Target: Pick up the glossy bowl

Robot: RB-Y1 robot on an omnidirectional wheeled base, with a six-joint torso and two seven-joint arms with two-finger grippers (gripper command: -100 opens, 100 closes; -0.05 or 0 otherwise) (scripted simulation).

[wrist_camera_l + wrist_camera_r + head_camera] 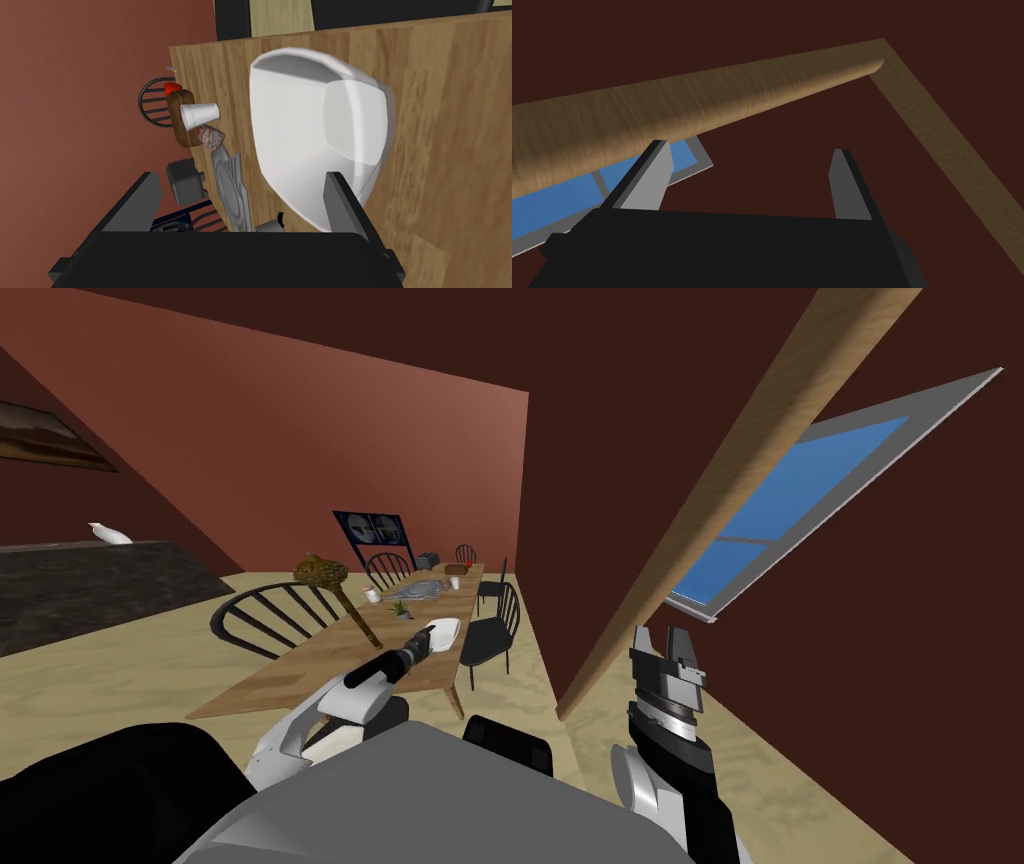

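Bowl [310,135] on wooden table [450,125], spread left fingers [342,205] near rim.

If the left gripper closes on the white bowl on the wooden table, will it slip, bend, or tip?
The white bowl looks smooth and shiny, so the thin fingers of the left gripper may slip on its rim. Its thin wall suggests it is stiff and fairly light. Wide and shallow on the wooden table, it would probably slide rather than tip.

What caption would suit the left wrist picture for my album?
The left gripper, fingers open, hovers close to a white bowl on the wooden table.
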